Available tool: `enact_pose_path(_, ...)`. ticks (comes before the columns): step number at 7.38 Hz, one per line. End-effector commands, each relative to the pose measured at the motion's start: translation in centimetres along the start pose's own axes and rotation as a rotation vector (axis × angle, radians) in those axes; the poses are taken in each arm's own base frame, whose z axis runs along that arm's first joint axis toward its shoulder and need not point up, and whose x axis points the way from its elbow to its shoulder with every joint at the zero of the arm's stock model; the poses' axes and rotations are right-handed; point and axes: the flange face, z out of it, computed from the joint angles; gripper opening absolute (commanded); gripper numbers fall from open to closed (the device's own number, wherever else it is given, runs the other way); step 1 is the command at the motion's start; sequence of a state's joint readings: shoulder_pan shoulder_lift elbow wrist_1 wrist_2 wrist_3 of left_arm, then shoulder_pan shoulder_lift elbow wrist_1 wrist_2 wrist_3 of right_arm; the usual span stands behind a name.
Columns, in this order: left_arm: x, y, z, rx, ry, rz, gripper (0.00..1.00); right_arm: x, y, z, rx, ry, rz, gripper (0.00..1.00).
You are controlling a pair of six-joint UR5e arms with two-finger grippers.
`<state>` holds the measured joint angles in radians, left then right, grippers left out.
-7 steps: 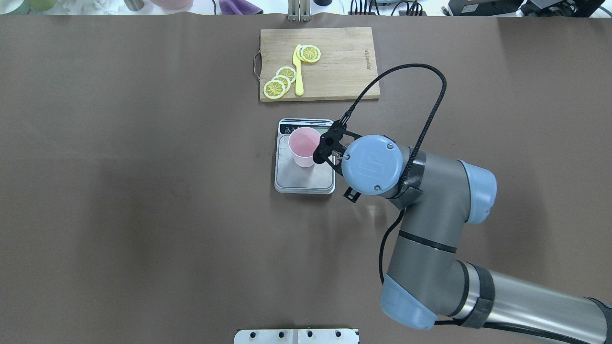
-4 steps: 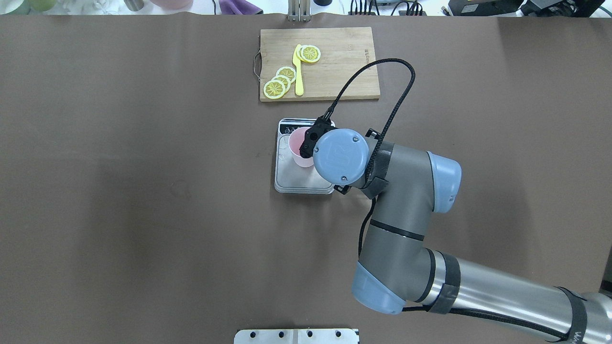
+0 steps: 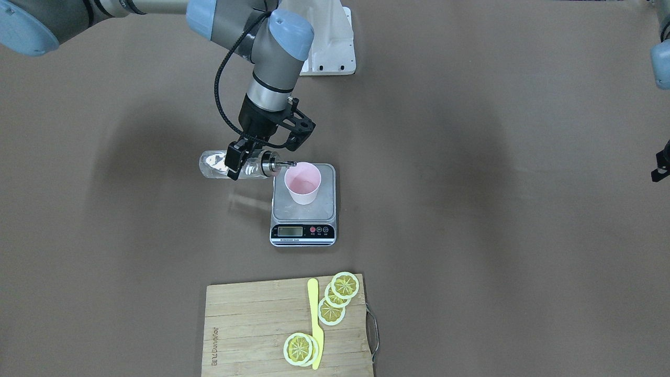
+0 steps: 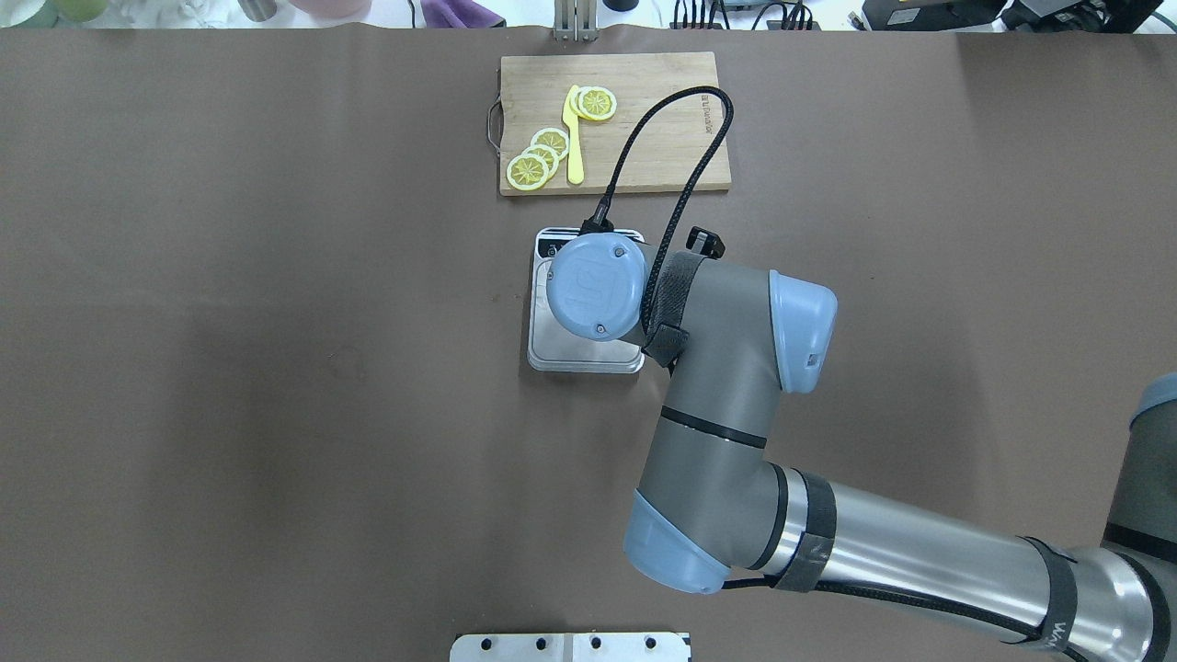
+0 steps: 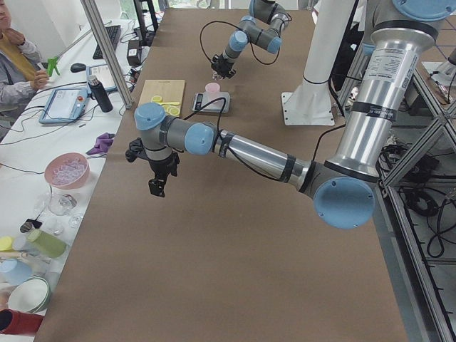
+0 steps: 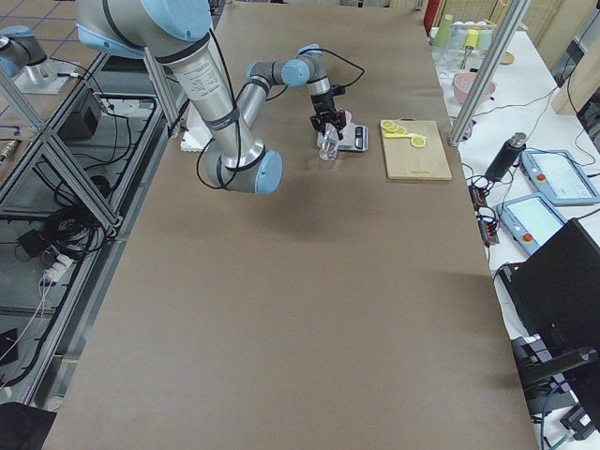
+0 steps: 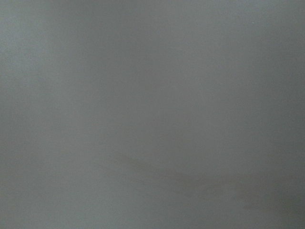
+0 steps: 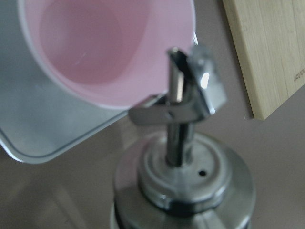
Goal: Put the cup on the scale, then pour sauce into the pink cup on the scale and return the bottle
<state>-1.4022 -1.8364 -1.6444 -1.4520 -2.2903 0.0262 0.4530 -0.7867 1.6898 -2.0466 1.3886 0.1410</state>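
Reaches to middle of worktop (image 3: 471, 235), wrist down; pinches bottle (image 3: 212, 165) level in right gripper (image 3: 238, 163), spout seemingly at cup (image 3: 302, 184) rim.

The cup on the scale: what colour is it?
The cup is pale pink; the front-facing view shows it best.

Overhead, cup (image 3: 302, 183) and bottle (image 3: 212, 164) out of sight under right arm (image 4: 717, 368)

Overhead and front cameras opposed, both steeply down, sharing scale (image 3: 303, 212)
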Motion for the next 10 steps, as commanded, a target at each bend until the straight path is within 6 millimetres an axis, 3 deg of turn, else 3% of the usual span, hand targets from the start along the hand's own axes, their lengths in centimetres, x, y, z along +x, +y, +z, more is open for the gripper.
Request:
enact_pose_path(1,0.0,0.0,0.0,0.0,0.0,0.0,0.98,0.8,0.0,0.1,-0.031,0.028,-0.029,0.0)
enact_pose_path(4,0.1,0.1,0.0,0.001,0.0,0.0,0.98,1.0,-2.2,0.0,-0.107,0.048,-0.057,0.0)
enact_pose_path(10,0.1,0.1,-0.1,0.003,0.001,-0.002,0.98,1.7,-3.2,-0.9,-0.212,0.126,-0.214,0.0)
